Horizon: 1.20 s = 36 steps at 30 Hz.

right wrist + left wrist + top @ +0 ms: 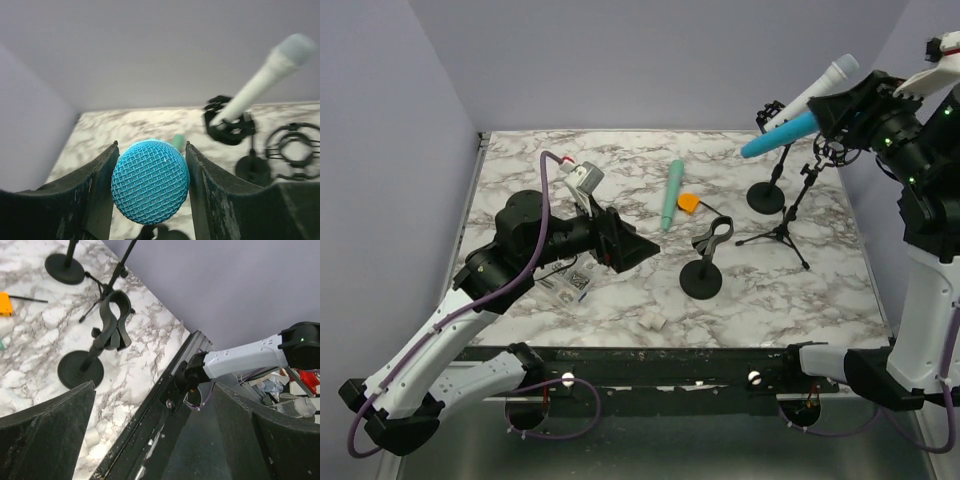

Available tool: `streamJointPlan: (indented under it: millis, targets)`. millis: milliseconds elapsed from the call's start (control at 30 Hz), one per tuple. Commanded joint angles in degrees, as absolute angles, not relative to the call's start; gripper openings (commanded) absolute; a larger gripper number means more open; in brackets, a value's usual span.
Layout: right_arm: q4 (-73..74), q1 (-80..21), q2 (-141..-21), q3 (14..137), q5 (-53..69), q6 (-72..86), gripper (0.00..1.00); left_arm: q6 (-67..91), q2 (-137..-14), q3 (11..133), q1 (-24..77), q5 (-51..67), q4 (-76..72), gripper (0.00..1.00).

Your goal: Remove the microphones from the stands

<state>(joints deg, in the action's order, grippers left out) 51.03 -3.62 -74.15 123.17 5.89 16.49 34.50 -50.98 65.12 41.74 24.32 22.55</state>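
My right gripper (825, 110) is shut on the head of a blue microphone (775, 138) and holds it in the air above the back right of the table. In the right wrist view the blue mesh head (150, 180) sits squeezed between my fingers (102, 185). A white microphone (820, 85) leans in the clip of a round-base stand (766, 196); it also shows in the right wrist view (260, 75). An empty clip stand (703, 275) is at the centre. My left gripper (645, 250) is open and empty, left of it.
A green microphone (671, 193) lies on the marble table (620, 160) beside an orange piece (688, 203). A tripod stand (782, 232) with a shock mount (295, 150) stands at the right. A small white block (651, 321) lies near the front edge.
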Motion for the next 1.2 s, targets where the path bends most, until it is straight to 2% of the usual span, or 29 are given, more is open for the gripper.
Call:
streamJointPlan:
  millis: [0,100,167,333,567,700,967,1033,1067,1100,1133,1167]
  targets:
    - [47.3,-3.5,-76.0,113.2,37.4,24.0,0.01,31.1,-53.0,71.3,41.1,20.9,23.4,0.99]
    - [32.8,-5.1,-73.9,99.1,48.1,34.1,0.01,29.6,-56.2,76.0,40.1,20.2,26.3,0.99]
    - [27.8,-10.1,-73.6,94.8,46.9,36.1,0.01,29.1,-57.9,77.8,39.4,21.1,26.9,0.99]
    - [26.8,-24.7,-77.2,91.3,40.4,35.7,0.01,27.7,-61.9,80.6,38.7,24.6,29.3,0.98]
    - [15.7,-29.6,-76.9,82.0,42.8,41.4,0.01,23.2,-59.0,74.7,38.7,23.1,33.2,0.88]
    - [13.4,-31.7,-77.4,80.3,42.6,42.5,0.01,21.6,-57.4,71.1,38.7,20.0,35.8,0.78]
    - [10.6,-33.4,-78.0,78.9,42.8,43.6,0.01,20.8,-58.7,69.4,38.7,19.5,35.4,0.52]
    - [10.3,-33.4,-77.7,78.3,42.8,43.3,0.01,20.4,-58.6,69.0,38.8,19.7,34.5,0.39]
    - [10.4,-33.4,-77.6,78.0,42.7,43.1,0.03,20.3,-58.6,68.7,38.7,19.5,34.0,0.34]
    - [10.8,-33.4,-77.4,78.0,42.2,42.6,0.14,20.3,-58.7,68.4,38.7,19.2,33.5,0.29]
    - [12.1,-33.4,-77.1,78.2,40.8,41.5,0.35,20.2,-58.8,68.3,38.7,18.4,33.2,0.25]
    - [13.7,-33.4,-76.8,78.9,37.9,40.2,0.51,20.3,-59.1,68.2,38.7,18.0,32.9,0.16]
